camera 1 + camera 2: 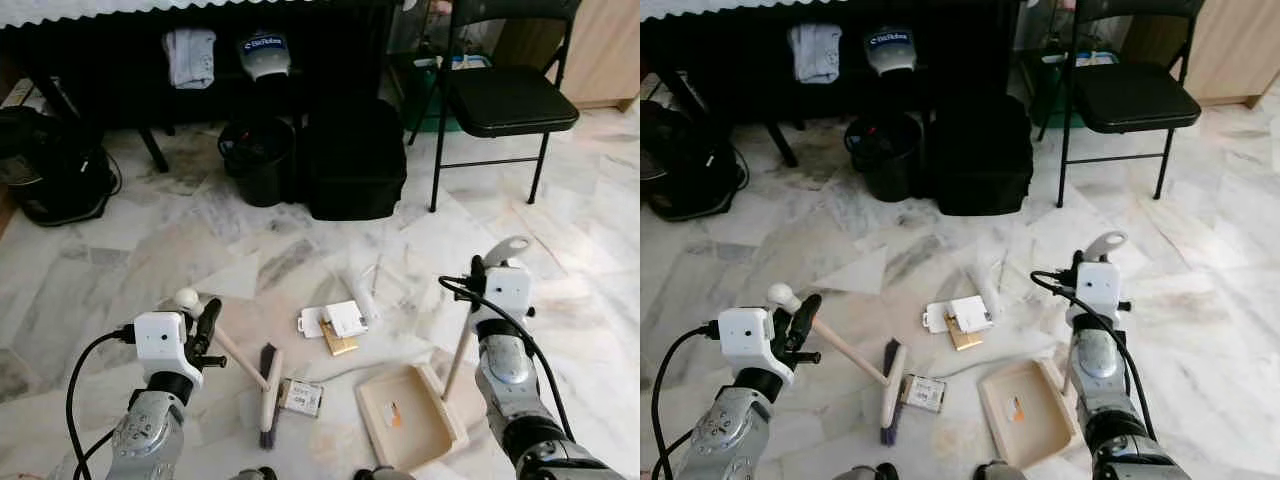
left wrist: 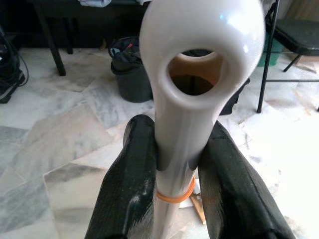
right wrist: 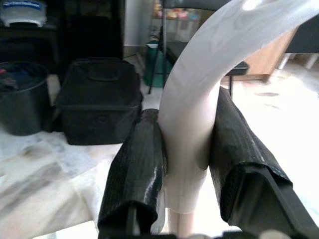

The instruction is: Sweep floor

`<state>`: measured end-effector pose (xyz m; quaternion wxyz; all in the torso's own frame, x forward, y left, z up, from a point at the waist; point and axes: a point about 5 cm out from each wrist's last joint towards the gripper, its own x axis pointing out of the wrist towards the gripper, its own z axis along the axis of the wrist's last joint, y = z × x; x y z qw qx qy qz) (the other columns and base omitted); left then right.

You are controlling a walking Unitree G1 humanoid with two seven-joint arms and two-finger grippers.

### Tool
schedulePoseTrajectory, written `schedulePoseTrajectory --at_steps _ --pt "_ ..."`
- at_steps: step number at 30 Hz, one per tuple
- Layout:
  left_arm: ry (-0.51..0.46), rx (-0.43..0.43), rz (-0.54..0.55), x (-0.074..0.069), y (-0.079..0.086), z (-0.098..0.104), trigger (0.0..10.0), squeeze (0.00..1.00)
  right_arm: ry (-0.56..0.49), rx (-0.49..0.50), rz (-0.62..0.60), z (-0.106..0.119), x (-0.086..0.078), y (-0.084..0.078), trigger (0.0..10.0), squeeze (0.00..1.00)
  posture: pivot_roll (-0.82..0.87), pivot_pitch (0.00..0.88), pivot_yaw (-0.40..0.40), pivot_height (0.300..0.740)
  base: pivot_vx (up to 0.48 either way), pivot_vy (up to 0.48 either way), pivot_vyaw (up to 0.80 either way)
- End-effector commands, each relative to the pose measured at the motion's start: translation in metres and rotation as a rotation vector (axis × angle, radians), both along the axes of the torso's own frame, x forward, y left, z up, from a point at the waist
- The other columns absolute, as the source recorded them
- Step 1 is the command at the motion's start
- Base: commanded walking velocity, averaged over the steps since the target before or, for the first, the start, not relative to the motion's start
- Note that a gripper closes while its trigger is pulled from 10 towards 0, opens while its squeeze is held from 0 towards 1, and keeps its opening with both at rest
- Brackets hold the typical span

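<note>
Two tools are in our grip. Our left claw (image 1: 207,322) pinches the broom handle (image 2: 182,124) near its looped end, so the broom head (image 1: 268,395) rests on the marble floor (image 1: 120,260) just left of the litter. Our right claw (image 1: 478,268) pinches the dustpan handle (image 3: 199,99), with the dustpan (image 1: 410,418) lying open side up on the floor to the right, ready to receive. Between and just beyond them lie a small box (image 1: 301,396), white cards (image 1: 333,320) and a white tube (image 1: 360,290). Farther off stand a black bin (image 1: 258,160), a black bag (image 1: 352,160) and a folding chair (image 1: 505,100).
</note>
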<state>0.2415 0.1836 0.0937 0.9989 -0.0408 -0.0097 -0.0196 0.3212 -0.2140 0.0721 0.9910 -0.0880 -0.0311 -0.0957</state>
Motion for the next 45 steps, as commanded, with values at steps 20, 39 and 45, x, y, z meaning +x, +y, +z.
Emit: schedulePoseTrajectory --at_steps 20,39,45 --pt "0.015 -0.150 -0.016 0.003 -0.004 0.004 10.0 0.00 0.036 0.170 0.133 -0.010 -0.002 0.020 10.0 0.00 -0.01 0.208 -0.008 0.740 0.000 0.000 0.00" --pt "-0.009 -0.114 -0.061 0.017 -0.009 0.007 10.0 0.00 0.096 0.287 0.335 -0.012 -0.002 0.023 10.0 0.00 -0.02 0.130 -0.012 0.740 0.000 0.000 0.00" --pt "-0.023 -0.089 -0.068 0.026 -0.007 0.008 10.0 0.00 -0.046 0.187 0.095 0.015 0.008 -0.004 10.0 0.00 -0.02 0.074 -0.006 0.740 0.000 0.000 0.00"
